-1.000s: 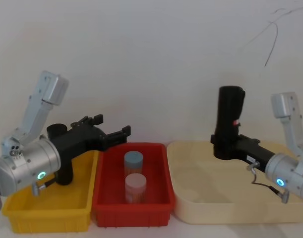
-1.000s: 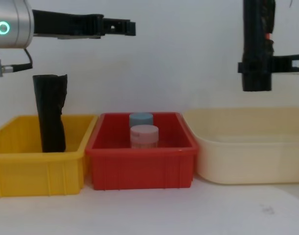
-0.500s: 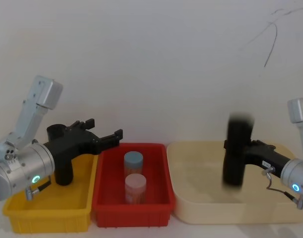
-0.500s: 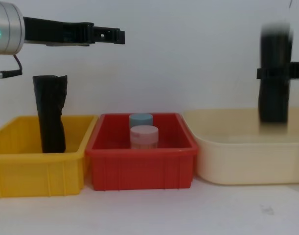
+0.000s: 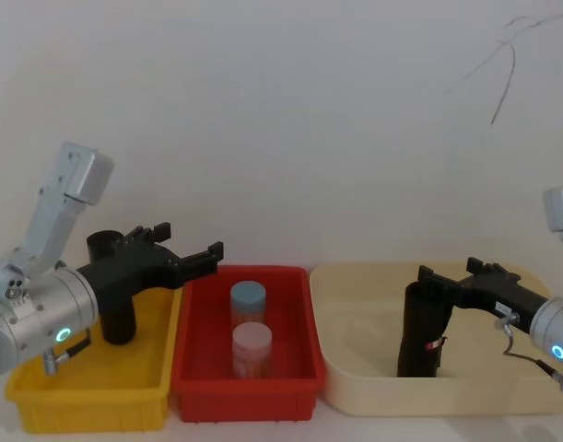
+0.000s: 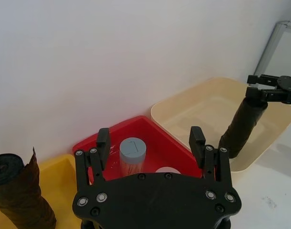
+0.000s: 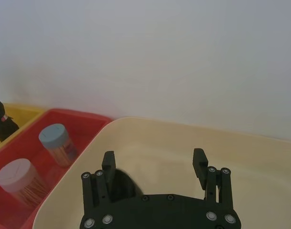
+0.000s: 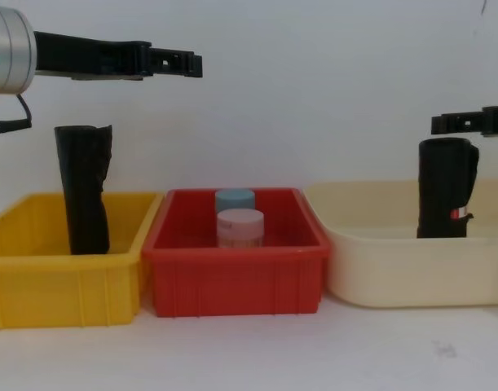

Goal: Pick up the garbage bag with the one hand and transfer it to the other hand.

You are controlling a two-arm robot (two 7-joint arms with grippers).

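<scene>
The garbage bag (image 5: pixel 423 333), a black roll with a small red mark low on its side, stands upright in the cream tray (image 5: pixel 355 387) at the right. It also appears in the chest view (image 8: pixel 446 186) and, farther off, in the left wrist view (image 6: pixel 241 126). My right gripper (image 5: pixel 450 273) hovers just over its top, open and holding nothing (image 8: pixel 459 122) (image 7: pixel 154 158). My left gripper (image 5: pixel 189 243) is open and empty, raised over the join of the yellow and red bins (image 8: pixel 182 62) (image 6: pixel 150 137).
A second black roll (image 8: pixel 84 191) with a ragged top stands in the yellow bin (image 8: pixel 37 285) at the left. The red bin (image 8: pixel 232 281) in the middle holds a blue-lidded jar (image 5: pixel 248 296) and a pink-lidded jar (image 5: pixel 252 336). A white wall stands close behind.
My right gripper came down with the garbage bag, set it in the cream tray and opened off it. My left gripper drew back slightly to the left.
</scene>
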